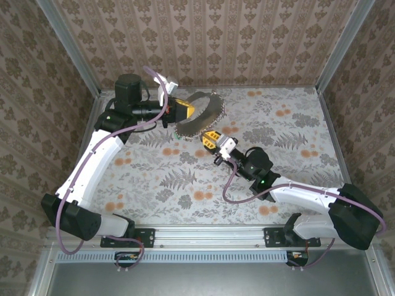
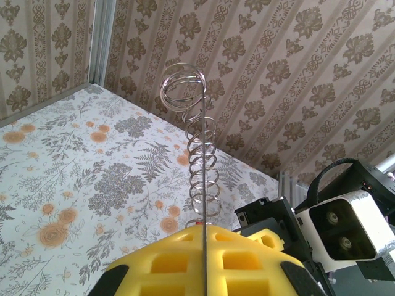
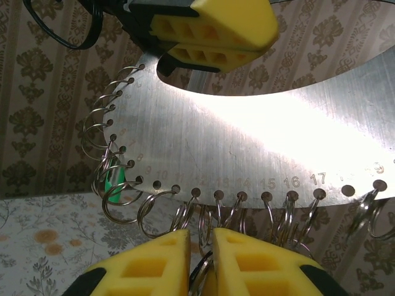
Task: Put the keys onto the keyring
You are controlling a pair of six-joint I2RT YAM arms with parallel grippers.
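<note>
Keyring hangs in the air above the far half of the desk — a flat, silvery plate curved like a crescent, its outer rim pierced by a row of numbered holes. Small wire rings dangle from those holes. The left jaws are clenched on the keyring's inner edge, with a yellow pad on each face of the plate. From the left wrist the plate shows edge-on, rising straight out from between the pads. The right jaws sit just below the keyring's lower rim, drawn nearly together — one wire ring sits loose in the narrow slit between them. A green key hangs among the wire rings at the keyring's left-hand curve as the right wrist sees it, partly hidden by them.
</note>
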